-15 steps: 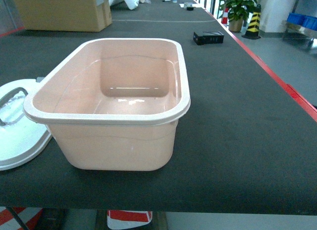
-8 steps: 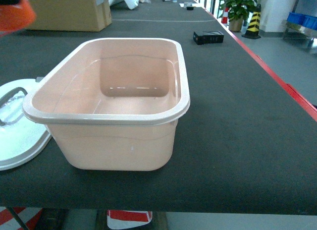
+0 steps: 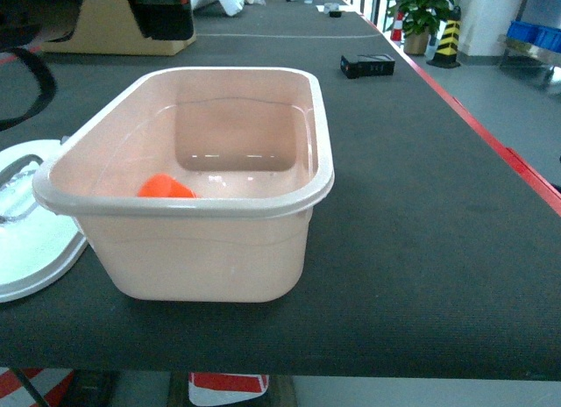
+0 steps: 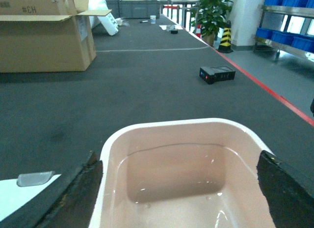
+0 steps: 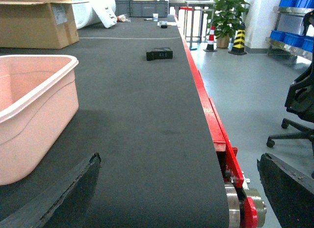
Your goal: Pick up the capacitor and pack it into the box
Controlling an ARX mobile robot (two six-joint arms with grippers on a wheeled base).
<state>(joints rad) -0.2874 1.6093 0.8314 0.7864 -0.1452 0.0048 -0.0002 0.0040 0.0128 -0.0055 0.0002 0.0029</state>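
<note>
Peach-pink box (image 3: 188,174) open on a dark table (image 3: 421,232), an orange capacitor (image 3: 166,187) lying inside near the front-left corner, partly cut off by the cream rim. Seen only from the head view: that orange piece. White lid (image 3: 31,240) with grey handle flat on the table just left of the box. Dark bulk of the left arm at the top-left corner of that view, above the box's far-left side, its form hard to make out.

From the left wrist view: left gripper (image 4: 179,188) spread wide over the box's far end, both dark fingers (image 4: 73,198) at the frame's lower corners, nothing held; capacitor out of sight here. From the right wrist view: right gripper (image 5: 179,193) likewise wide apart and empty, low over bare table to the right of the box, near the red table edge (image 5: 216,129).

Farther along the table: brown cardboard carton (image 4: 44,34), small black device (image 4: 217,74), white line across the surface. Beyond: potted plant (image 4: 212,14), striped yellow-and-black cone (image 4: 225,39), blue bins (image 4: 279,34) on shelving, black office chair (image 5: 300,105) on the grey floor. Small items at the table's far end too distant to identify.
</note>
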